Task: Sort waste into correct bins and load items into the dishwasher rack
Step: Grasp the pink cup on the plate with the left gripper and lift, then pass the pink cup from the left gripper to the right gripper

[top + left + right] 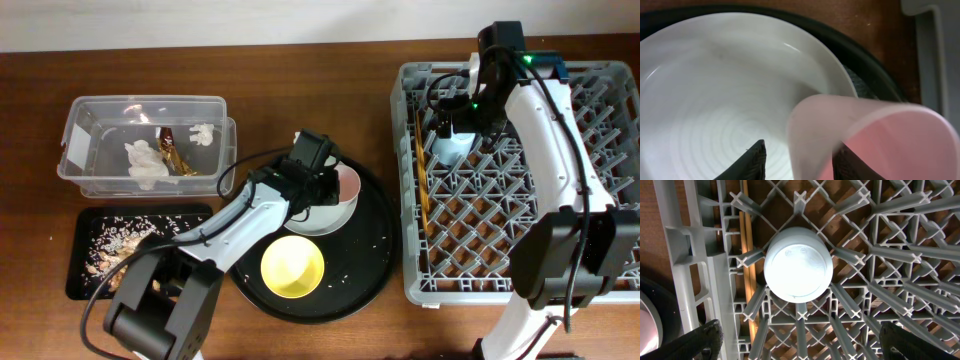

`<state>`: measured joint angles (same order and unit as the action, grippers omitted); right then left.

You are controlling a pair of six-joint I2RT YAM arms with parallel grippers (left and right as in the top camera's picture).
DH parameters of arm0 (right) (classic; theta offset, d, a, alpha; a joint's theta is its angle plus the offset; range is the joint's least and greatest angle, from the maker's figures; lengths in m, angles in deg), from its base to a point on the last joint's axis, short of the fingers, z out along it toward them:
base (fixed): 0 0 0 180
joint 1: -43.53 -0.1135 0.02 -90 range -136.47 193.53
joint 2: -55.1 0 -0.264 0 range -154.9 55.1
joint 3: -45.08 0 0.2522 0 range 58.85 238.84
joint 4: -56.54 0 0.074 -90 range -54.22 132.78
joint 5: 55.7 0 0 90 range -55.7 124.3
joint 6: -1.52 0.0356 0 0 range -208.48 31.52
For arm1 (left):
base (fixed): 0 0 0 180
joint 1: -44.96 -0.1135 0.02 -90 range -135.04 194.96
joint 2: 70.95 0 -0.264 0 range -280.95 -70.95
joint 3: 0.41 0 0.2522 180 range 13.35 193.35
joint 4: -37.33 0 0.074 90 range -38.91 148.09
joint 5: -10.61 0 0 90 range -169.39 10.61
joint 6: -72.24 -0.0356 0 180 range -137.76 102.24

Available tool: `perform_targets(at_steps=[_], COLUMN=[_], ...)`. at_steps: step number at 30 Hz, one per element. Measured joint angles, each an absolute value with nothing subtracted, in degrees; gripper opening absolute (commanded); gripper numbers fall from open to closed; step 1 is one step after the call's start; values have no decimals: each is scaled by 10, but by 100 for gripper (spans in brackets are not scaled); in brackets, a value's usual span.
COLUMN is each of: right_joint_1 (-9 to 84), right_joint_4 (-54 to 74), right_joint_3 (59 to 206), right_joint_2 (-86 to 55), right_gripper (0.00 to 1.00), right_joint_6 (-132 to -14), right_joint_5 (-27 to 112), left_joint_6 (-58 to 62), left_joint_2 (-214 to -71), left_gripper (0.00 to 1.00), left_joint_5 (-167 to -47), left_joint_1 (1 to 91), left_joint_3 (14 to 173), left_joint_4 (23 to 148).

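The left arm (pixel 240 215) reaches from near left toward the middle, its left gripper (pixel 800 162) angled down, fingers partly apart. The right arm (pixel 560 170) stretches far, its right gripper (pixel 812 345) pointing down, spread wide.

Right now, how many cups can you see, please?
2. The blue cup sits upside down in the rack; the pink cup rests on the plate by the left gripper. An arm might hide another.
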<state>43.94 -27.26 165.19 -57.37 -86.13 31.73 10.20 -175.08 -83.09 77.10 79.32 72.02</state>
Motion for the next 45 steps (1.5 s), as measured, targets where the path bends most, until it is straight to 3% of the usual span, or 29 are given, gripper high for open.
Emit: perform_targets(at_steps=[1, 4, 5, 6, 13, 15, 18, 19, 22, 32, 36, 39, 41, 45], right_joint_1=[439, 439, 439, 439, 439, 439, 439, 439, 439, 440, 440, 440, 439, 357], right_joint_4=[-273, -273, -273, -272, -273, -272, -272, -272, -272, -272, -356, -473, -543, -543], right_joint_3=[1652, 1652, 1652, 1652, 1652, 1652, 1652, 1652, 1652, 1653, 1655, 1658, 1659, 1659], right_joint_2=[-574, -574, -574, -574, -574, -574, -574, -574, -574, -574, -574, -573, -572, -572], right_gripper=[98, 98, 98, 98, 98, 98, 98, 98, 98, 98, 98, 98, 98, 99], right_joint_6=[-861, -861, -861, -861, -861, -861, -861, -861, -861, -861, -895, -1072, -1191, -1293], right_joint_5=[317, 317, 317, 317, 318, 317, 317, 317, 317, 344, 623, 926, 1040, 1138], left_joint_6=[103, 104, 104, 104, 103, 89, 17, -3, -60, -92, -92, -93, -93, -93], left_joint_2=[-1755, -1755, -1755, -1754, -1552, -1483, -1458, -1458, -1458, -1458, -1458, -1458, -1458, -1458], left_gripper=[23, 22, 17, 1, 0, 0, 0, 1, 0, 0, 0, 1, 1, 1], left_joint_5=[-829, -825, -825, -825, -869, -994, -1332, -1374, -1434, -1566, -1569, -1570, -1569, -1570], left_joint_1=[771, 771, 771, 770, 726, 653, 526, 506, 456, 403, 403, 393, 367, 353], left_joint_3=[793, 793, 793, 793, 793, 793, 793, 795, 795, 795, 795, 795, 795, 795], left_joint_4=[718, 714, 714, 714, 811, 831, 847, 870, 907, 907, 907, 884, 881, 894])
